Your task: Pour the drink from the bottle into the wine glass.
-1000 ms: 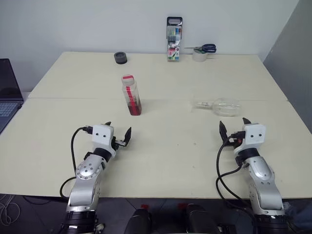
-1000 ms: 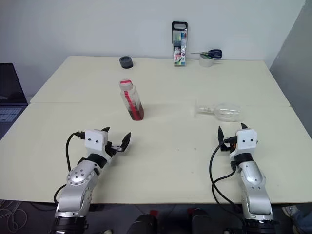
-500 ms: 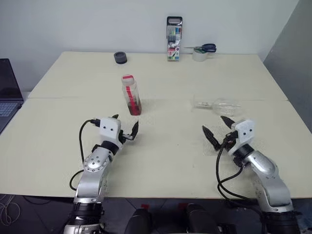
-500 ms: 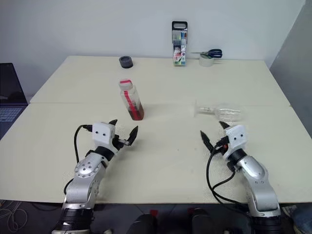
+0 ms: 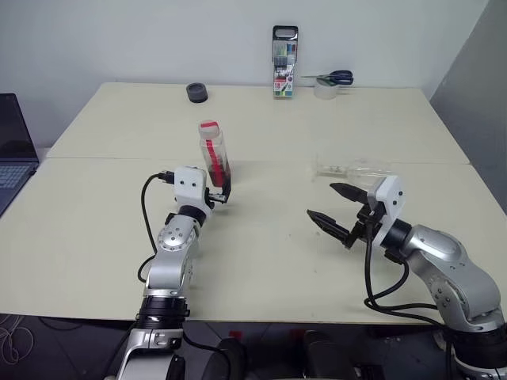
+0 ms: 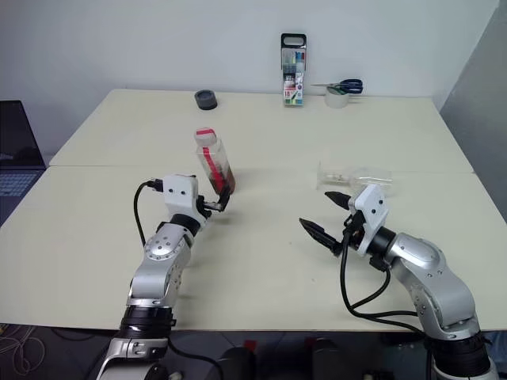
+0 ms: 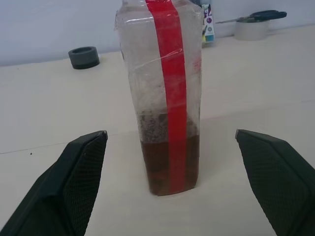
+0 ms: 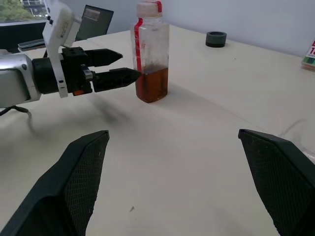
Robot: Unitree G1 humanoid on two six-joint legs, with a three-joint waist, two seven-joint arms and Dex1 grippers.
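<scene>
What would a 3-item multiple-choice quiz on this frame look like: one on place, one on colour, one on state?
1. Where does the wine glass lie?
A. at the table's far edge by the scissors
B. on the table beyond the right gripper
C. between the left gripper's fingers

2. What colour is the strip down the bottle?
A. blue
B. green
C. red

3. How does the wine glass rest?
A. on its side
B. upright on its foot
C. upside down on its rim

Answers:
1 B: in the head views it lies on the table just past the right gripper.
2 C: the left wrist view shows a red strip running down the clear body, over the drink.
3 A: its stem lies level with the tabletop and the bowl rests on the surface.
</scene>
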